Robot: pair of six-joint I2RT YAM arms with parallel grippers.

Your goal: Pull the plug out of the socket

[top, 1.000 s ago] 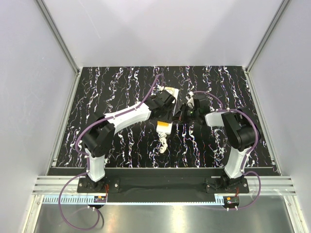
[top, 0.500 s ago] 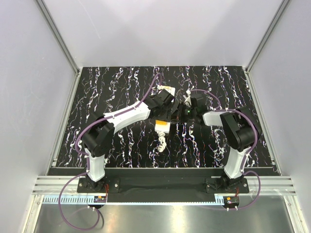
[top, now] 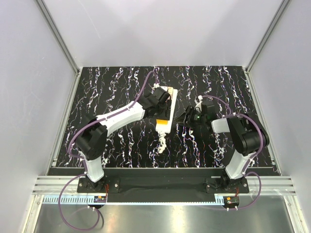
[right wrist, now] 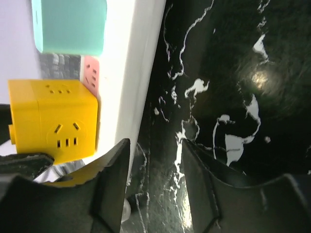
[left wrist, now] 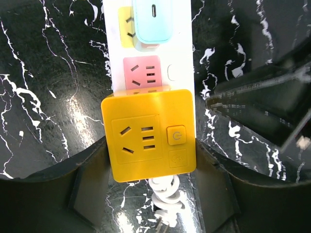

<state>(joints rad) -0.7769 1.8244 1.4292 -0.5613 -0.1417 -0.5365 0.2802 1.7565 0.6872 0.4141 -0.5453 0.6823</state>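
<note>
Reaching in from both sides, the arms meet at the socket (top: 169, 93), which lies lengthwise near the middle of the worktop (top: 112, 87). From the top view, the left gripper (top: 164, 115) sits over the socket's near end and the right gripper (top: 185, 118) is just beside it. Neither opening can be read here.

The left wrist view shows the yellow plug (left wrist: 148, 133), a cube seated at the end by the knotted cord (left wrist: 165, 199). The left fingers (left wrist: 92, 170) flank both its sides. They seem to touch it, but I cannot tell whether they are clamped. A teal plug (left wrist: 153, 19) sits further along.

Only the right wrist view shows how high the cube stands above the strip. It also shows the right gripper parted and holding nothing, beside the strip's edge.

I judge the grasp to be the step in hand. The pull then needs a firm squeeze and a straight lift, with the strip held down.
</note>
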